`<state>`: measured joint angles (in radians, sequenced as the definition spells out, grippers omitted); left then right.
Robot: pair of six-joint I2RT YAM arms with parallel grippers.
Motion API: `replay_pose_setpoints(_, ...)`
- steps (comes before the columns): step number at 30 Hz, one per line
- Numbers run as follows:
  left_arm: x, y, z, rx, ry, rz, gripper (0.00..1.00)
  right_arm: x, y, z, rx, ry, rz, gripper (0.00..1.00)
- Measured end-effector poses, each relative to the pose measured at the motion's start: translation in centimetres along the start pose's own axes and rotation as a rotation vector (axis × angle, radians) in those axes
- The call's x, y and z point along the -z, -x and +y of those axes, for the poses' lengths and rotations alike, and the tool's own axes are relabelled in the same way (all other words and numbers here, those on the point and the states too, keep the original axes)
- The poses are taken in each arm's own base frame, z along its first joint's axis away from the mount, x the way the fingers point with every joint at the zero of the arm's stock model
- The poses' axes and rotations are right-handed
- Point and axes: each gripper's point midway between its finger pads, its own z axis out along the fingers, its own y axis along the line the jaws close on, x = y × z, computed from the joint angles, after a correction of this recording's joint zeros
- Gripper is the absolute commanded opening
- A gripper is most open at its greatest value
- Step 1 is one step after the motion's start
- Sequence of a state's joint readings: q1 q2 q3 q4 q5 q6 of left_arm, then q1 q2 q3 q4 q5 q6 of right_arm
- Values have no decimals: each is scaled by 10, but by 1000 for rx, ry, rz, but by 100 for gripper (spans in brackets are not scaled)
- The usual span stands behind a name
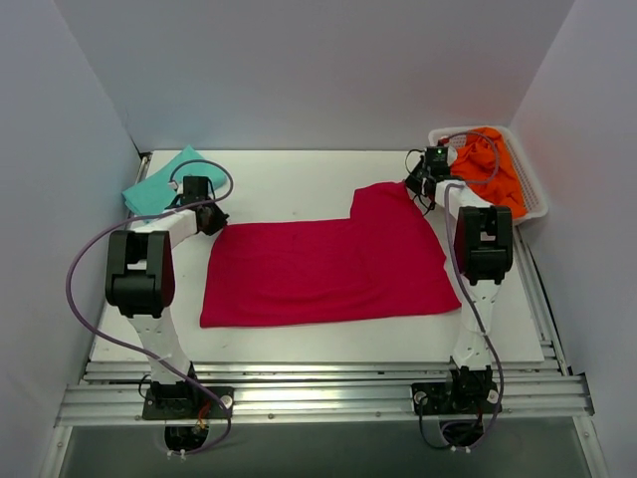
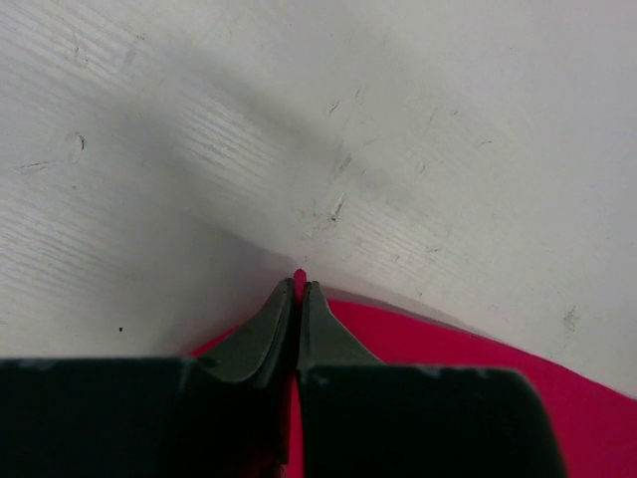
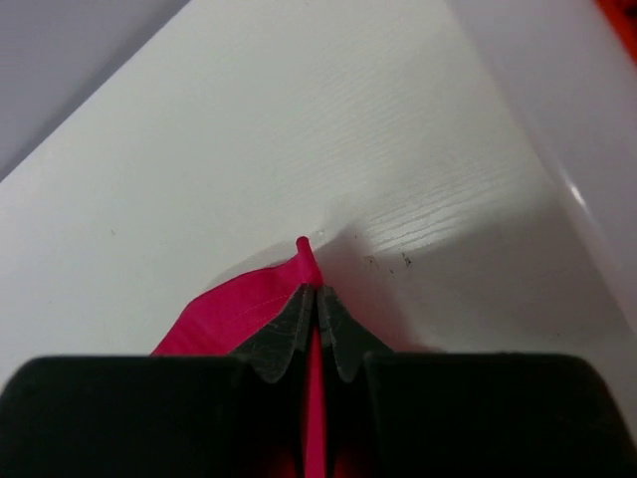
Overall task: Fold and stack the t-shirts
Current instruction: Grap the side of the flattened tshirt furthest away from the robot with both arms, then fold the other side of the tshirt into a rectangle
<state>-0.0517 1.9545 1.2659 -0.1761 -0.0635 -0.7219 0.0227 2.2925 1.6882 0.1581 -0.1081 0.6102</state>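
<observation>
Pinching far corners of crimson t-shirt (image 1: 328,269), your left tool (image 2: 299,287) and right tool (image 3: 317,291) both clamped; cloth looks light, limp; lift evenly.

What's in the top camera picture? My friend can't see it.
A crimson red t-shirt lies on a white table, both arms' jaws pinching its far corners. A teal t-shirt sits far left; orange ones fill a basket far right.

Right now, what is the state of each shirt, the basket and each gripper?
red t-shirt: spread flat, pinched at two edges.
teal t-shirt: folded, far left.
orange t-shirts: crumpled in the basket.
basket: upright, filled.
left gripper: shut on red t-shirt.
right gripper: shut on red t-shirt.
</observation>
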Motion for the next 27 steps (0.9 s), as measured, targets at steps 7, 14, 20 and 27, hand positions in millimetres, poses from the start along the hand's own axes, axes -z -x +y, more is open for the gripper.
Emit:
replay_pose_setpoints(7,22,14,-9,-4,-22,-31,2,30,27,17,1,25,-54,0)
replay_pose_setpoints(14,59,30,-22,-7,-75,-98,2,65,28,17,2,25,-67,0)
replay_pose_setpoints(20,85,19,-10,-9,-75,-106,2,98,10,10,8,15,-53,0)
replay_pose_setpoints(27,116,0,9,-11,-78,-123,2,160,-7,6,19,34,-78,0)
